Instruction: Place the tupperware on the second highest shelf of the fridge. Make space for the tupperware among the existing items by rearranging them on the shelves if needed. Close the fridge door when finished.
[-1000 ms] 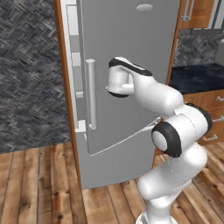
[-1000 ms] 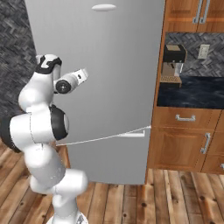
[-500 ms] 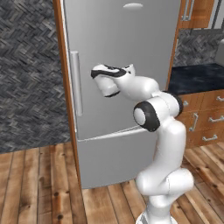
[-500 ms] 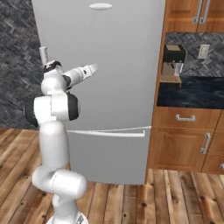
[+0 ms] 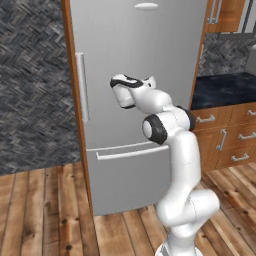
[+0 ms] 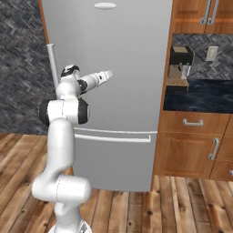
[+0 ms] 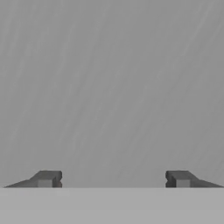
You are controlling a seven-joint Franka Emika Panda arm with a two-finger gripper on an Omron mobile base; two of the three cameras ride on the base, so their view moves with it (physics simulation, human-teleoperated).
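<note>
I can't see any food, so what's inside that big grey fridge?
Nothing inside shows: the fridge door is shut, covering the shelves and anything on them. The open gripper faces its plain grey front.

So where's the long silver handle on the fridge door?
The handle runs up and down near the left edge of the closed fridge door, left of the open gripper. In the right base view it shows just above the arm's elbow.
</note>
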